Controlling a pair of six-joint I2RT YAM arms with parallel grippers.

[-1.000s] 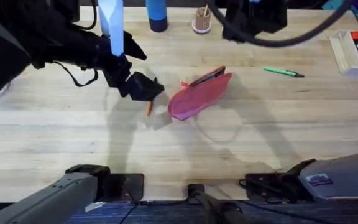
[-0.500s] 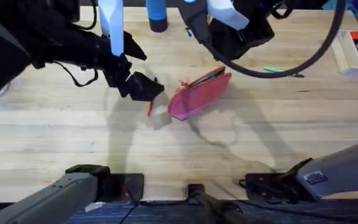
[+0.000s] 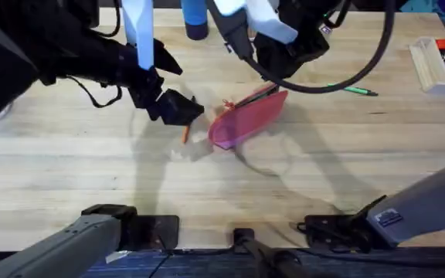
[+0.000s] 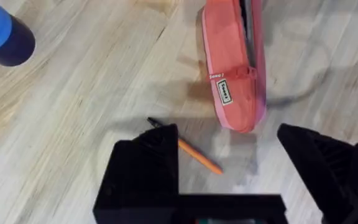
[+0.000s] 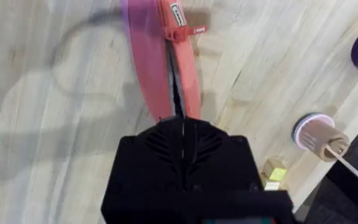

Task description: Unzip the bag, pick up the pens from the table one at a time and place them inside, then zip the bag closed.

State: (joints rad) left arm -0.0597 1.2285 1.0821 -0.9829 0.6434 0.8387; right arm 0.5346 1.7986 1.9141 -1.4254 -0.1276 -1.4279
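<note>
The pink-red bag lies tilted on the table, with a dark slit along its zipper edge. My left gripper hangs open just left of the bag. The orange pen lies below it on the wood. In the left wrist view the orange pen runs out from under one finger, with the bag beyond. My right gripper is shut above the far end of the bag. I cannot tell whether it touches the zipper. The green pen lies to the right, partly behind the right arm.
A blue cylinder and a small cup with sticks stand at the table's far edge. A clear plastic box with markers sits at the far right. Bare wood stretches in front of the bag.
My right arm has swung left and down to the far end of the bag and now covers part of the green pen. The left arm, bag and orange pen have not moved.
</note>
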